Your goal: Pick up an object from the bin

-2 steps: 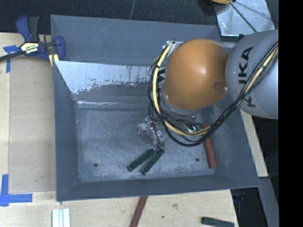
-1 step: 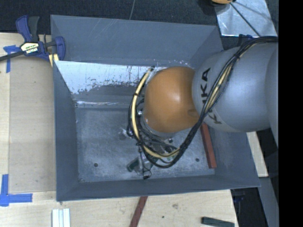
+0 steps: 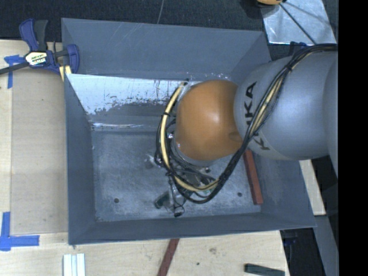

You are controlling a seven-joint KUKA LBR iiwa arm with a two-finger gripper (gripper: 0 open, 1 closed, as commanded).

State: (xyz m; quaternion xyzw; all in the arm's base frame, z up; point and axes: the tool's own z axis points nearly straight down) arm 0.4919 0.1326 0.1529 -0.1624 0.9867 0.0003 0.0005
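— What does the camera view give you?
— I see the gripper down low over the floor of the grey bin, close to the front wall. It sits under the orange wrist cover and a tangle of cables.
— Apart or together?
— I can't tell; the cover and cables hide it.
— Anything to pick?
— A reddish-brown bar lies along the wall on the view's right, apart from the gripper.
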